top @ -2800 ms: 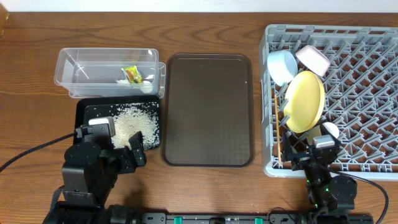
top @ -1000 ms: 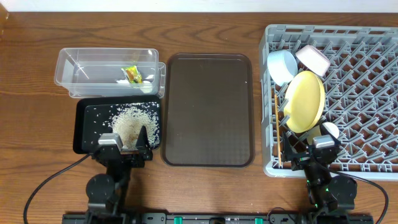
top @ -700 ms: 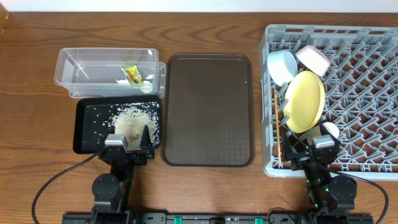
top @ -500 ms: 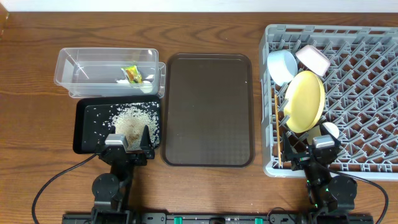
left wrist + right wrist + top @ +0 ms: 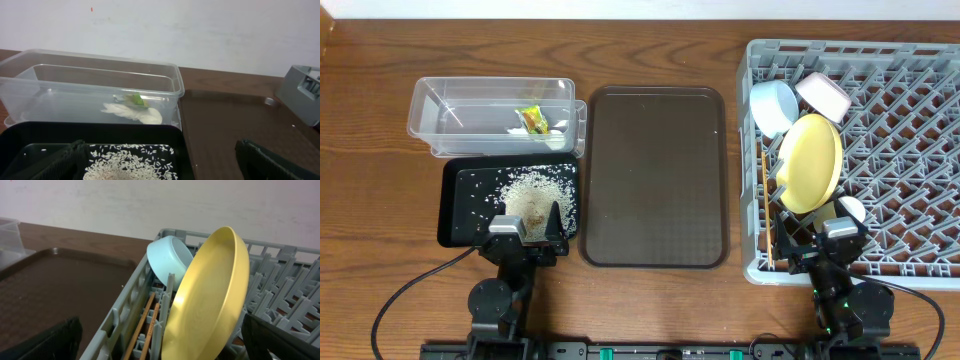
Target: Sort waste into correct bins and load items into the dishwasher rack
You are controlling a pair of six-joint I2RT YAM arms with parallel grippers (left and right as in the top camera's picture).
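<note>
The wrapper (image 5: 531, 119) lies in the clear tub (image 5: 495, 140), and it also shows in the left wrist view (image 5: 134, 100). Rice (image 5: 535, 190) is heaped in the black tray (image 5: 460, 205). The grey rack (image 5: 900, 150) holds the yellow plate (image 5: 810, 162) on edge, the blue bowl (image 5: 775, 107), the pink bowl (image 5: 823, 95), the white cup (image 5: 851, 209) and the chopsticks (image 5: 766, 200). My left gripper (image 5: 527, 225) is open and empty at the black tray's near edge, with rice (image 5: 132, 160) between its fingers (image 5: 160, 170). My right gripper (image 5: 825, 240) is open and empty at the rack's near left corner, facing the plate (image 5: 210, 300).
The brown serving tray (image 5: 655, 175) lies between the bins and the rack. The tub (image 5: 90, 75) stands just behind the black tray (image 5: 30, 135). The rack wall (image 5: 125, 315), chopsticks (image 5: 145, 325) and blue bowl (image 5: 170, 260) are close ahead of the right gripper (image 5: 160, 350).
The left arm came down some way and turned, still raised at the black tray's near edge. In the last half second nothing moved. The right arm stayed still.
</note>
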